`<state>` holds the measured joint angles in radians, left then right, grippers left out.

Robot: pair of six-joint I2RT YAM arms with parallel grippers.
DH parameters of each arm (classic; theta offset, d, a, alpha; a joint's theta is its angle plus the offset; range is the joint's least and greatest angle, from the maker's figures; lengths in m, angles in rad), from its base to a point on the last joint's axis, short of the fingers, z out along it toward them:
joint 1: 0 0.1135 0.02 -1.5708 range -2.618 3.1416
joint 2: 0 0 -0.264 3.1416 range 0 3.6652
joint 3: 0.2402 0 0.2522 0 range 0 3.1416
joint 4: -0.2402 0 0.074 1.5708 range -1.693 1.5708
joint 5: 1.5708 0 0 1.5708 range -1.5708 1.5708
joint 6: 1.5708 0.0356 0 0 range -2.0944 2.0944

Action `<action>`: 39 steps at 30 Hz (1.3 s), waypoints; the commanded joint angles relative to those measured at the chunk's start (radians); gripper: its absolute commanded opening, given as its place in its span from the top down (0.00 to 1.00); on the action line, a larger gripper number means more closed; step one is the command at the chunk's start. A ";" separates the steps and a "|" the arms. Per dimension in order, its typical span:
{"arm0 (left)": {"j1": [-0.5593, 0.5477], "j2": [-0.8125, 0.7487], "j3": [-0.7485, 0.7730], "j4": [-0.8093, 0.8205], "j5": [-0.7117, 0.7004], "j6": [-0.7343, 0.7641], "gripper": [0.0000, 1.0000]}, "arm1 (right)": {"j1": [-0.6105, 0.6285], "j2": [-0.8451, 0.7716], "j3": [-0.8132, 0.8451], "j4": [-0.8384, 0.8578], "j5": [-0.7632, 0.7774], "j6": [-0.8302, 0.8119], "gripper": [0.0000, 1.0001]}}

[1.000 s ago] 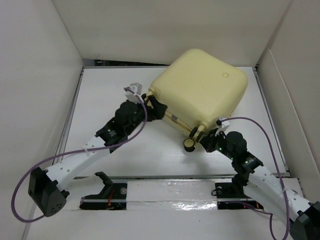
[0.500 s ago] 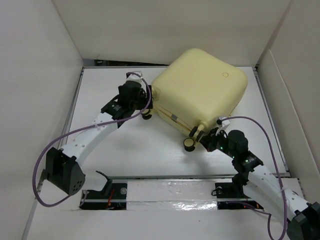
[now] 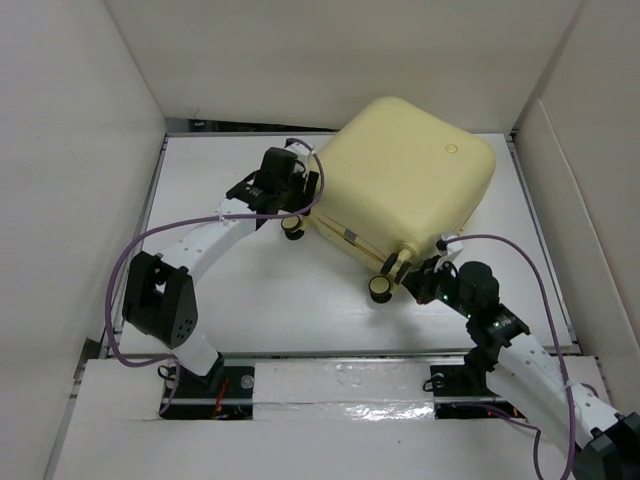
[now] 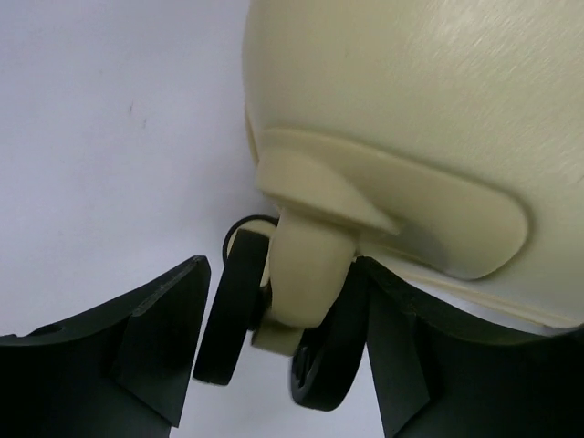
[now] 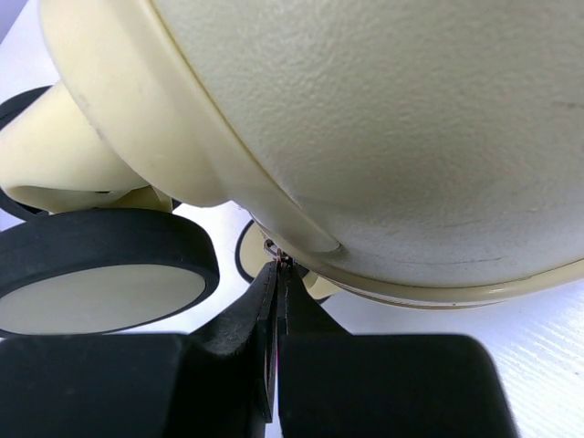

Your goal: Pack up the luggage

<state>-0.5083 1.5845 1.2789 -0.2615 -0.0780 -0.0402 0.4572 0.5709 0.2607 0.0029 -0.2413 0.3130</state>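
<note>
The pale-yellow luggage (image 3: 410,180) lies closed at the back of the white table. My left gripper (image 3: 298,205) is at its left corner. In the left wrist view the left gripper (image 4: 283,274) stands open around a cream-and-black caster (image 4: 301,274). The right finger touches the caster's wheel and a gap shows on the left. My right gripper (image 3: 425,275) is at the near corner beside another caster (image 3: 380,289). In the right wrist view the right gripper (image 5: 278,266) is shut on a small metal zipper pull (image 5: 276,247) under the shell's seam. The inside of the luggage is hidden.
White walls (image 3: 80,150) close in the table on the left, right and back. A raised rail (image 3: 340,375) with the arm bases runs along the near edge. Purple cables (image 3: 130,270) loop off both arms.
My left arm has swung back and to the right, bringing its gripper from beside the left corner to around the caster. The luggage's left corner has not moved. The right arm has stayed put.
</note>
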 commanded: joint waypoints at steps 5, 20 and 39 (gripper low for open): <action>0.005 0.052 0.125 0.039 0.064 0.036 0.79 | -0.015 -0.025 0.035 0.190 0.008 -0.006 1.00; -0.075 -0.263 -0.295 0.082 0.090 -0.300 1.00 | -0.406 0.276 0.322 0.290 -0.354 -0.035 1.00; -0.365 -0.439 -0.667 0.671 0.250 -0.633 1.00 | -0.131 0.267 -0.066 0.610 0.138 0.175 1.00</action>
<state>-0.7956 1.1069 0.6224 0.2855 -0.0544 -0.6830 0.2398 0.8429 0.2100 0.4580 -0.2192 0.4500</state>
